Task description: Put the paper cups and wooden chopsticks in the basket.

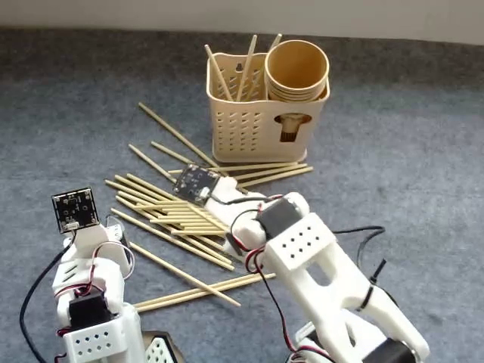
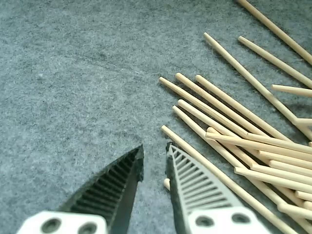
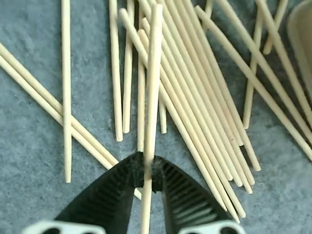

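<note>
A beige perforated basket point(image 1: 261, 125) stands at the back and holds stacked paper cups point(image 1: 296, 70) and a few chopsticks point(image 1: 243, 68). Several wooden chopsticks point(image 1: 170, 215) lie scattered on the grey carpet in front of it. My right gripper point(image 3: 147, 168) hangs over this pile, shut on one chopstick point(image 3: 152, 92) that runs straight out from between its fingers. My left gripper point(image 2: 153, 152) is low over bare carpet beside the pile's edge. It is slightly open and holds nothing, and the nearest chopstick point(image 2: 214, 168) lies along one finger.
The right arm point(image 1: 302, 246) comes in from the lower right over the chopsticks. The left arm point(image 1: 87, 287) stands at the lower left. Bare carpet point(image 1: 68, 113) spreads to the left and far right of the basket.
</note>
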Controlling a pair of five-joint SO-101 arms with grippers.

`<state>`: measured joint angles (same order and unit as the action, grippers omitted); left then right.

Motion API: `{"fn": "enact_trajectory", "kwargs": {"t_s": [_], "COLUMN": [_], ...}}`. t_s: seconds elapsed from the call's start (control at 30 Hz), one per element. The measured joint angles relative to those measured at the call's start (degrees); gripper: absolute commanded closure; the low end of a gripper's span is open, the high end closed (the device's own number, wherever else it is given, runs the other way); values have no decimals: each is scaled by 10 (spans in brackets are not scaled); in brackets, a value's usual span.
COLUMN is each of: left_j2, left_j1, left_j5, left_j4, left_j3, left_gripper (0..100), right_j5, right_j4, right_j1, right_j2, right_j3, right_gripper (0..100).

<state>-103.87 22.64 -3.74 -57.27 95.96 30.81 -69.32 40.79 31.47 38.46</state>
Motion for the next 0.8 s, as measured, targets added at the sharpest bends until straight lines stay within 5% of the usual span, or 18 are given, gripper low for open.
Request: {"fn": "enact_trajectory", "kwargs": {"t_s": [0.8], "left_j2": [0], "left_j1": [0], "left_j5": [0], "left_j4": [0], "left_j3": [0], "left_gripper": [905], "right_j5": [-135], "right_j4": [53], "right_j1": [-32], "right_j2": [89], "right_j3": [-194], "right_gripper": [993]}}
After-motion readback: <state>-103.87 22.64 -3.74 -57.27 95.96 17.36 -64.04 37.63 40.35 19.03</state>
